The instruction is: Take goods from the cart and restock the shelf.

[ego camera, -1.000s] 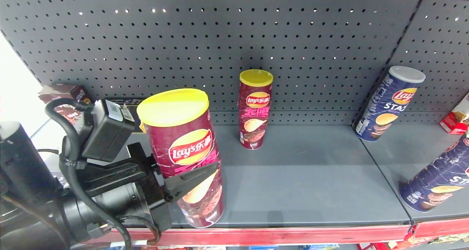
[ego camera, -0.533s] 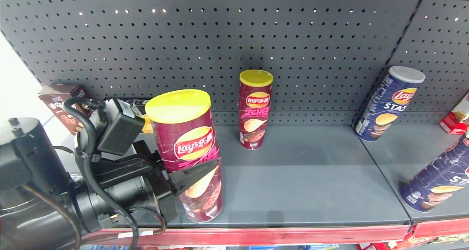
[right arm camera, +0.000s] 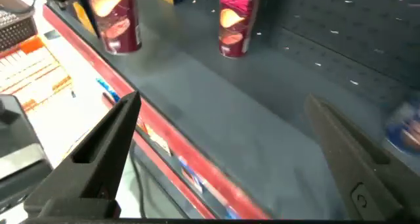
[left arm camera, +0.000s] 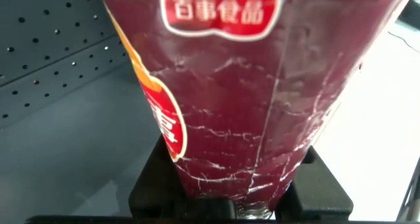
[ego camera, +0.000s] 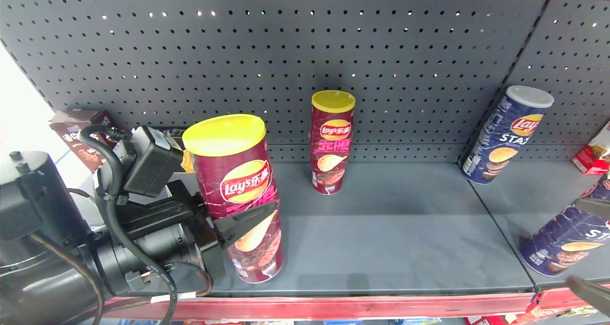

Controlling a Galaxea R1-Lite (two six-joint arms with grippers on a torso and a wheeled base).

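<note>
Left gripper (ego camera: 240,220) fingers clamp a maroon can (ego camera: 236,167), upright at the front left of the shelf (ego camera: 391,239); contact with the shelf cannot be told. A 2nd can (ego camera: 331,144) stands against the pegboard (ego camera: 286,53). Right gripper (right arm camera: 224,100) fingers are spread wide apart.

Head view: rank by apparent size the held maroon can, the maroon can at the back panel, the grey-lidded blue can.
1. Held maroon can, in the left pincer: largest, though nearest the camera, so true size unsure.
2. Tie: grey-lidded blue can and back maroon can look about alike; not ranked.
</note>
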